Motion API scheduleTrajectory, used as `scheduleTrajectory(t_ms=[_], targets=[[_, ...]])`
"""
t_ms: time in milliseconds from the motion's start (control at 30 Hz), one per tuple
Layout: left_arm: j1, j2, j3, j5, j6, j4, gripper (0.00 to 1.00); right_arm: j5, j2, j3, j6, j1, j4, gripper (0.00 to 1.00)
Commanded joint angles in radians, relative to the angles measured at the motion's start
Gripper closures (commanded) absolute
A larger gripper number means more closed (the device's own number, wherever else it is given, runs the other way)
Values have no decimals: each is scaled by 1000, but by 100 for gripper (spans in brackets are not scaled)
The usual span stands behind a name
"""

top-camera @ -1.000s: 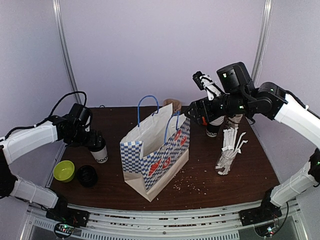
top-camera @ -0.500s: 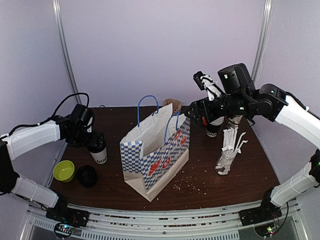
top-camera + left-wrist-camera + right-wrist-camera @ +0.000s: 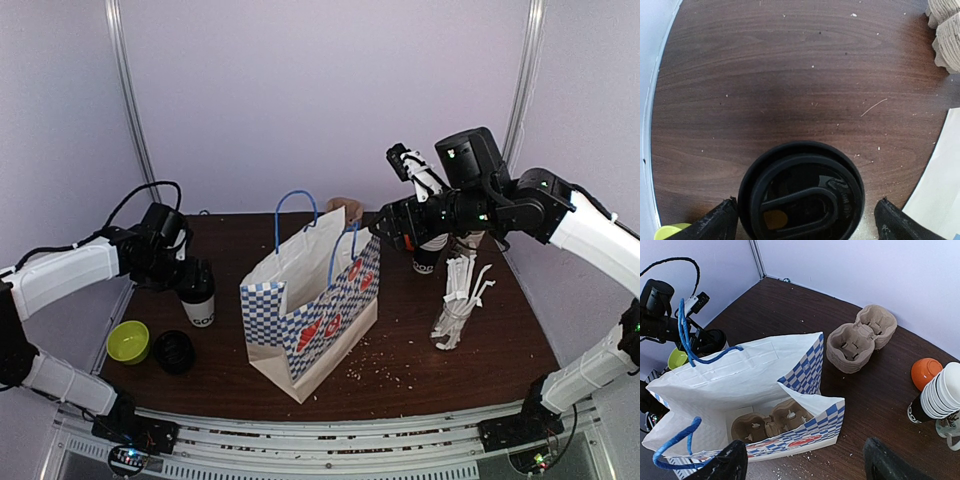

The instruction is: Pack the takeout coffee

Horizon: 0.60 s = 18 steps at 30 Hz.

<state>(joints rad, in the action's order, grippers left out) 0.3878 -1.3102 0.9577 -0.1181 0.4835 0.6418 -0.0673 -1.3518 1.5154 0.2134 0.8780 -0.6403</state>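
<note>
The takeout coffee cup, white with a black lid, stands on the table left of the bag. My left gripper is open and straddles it, one fingertip close to the lid's left edge and the other a gap away on the right. A brown two-hole carrier tray lies at the bottom of the open blue-and-white checked bag. My right gripper hovers open above the bag's right side with nothing between its fingers; the top view shows it beside the bag's rim.
A stack of spare pulp carriers sits behind the bag. At the right are stacked cups, an orange bowl and a glass of wrapped straws. A green bowl and black lids lie front left.
My left gripper has crept slightly right and away from the table's front edge, around the cup. The right arm and the bag have not moved.
</note>
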Motion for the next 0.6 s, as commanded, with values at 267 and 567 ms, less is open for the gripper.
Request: scheduleTrajectory(t_ms=[267, 567], targets=[[-7, 12, 11, -8, -33, 13, 2, -1, 20, -3, 11, -7, 4, 18], [-8, -15, -8, -79, -41, 11, 2, 0, 25, -5, 15, -6, -3, 18]])
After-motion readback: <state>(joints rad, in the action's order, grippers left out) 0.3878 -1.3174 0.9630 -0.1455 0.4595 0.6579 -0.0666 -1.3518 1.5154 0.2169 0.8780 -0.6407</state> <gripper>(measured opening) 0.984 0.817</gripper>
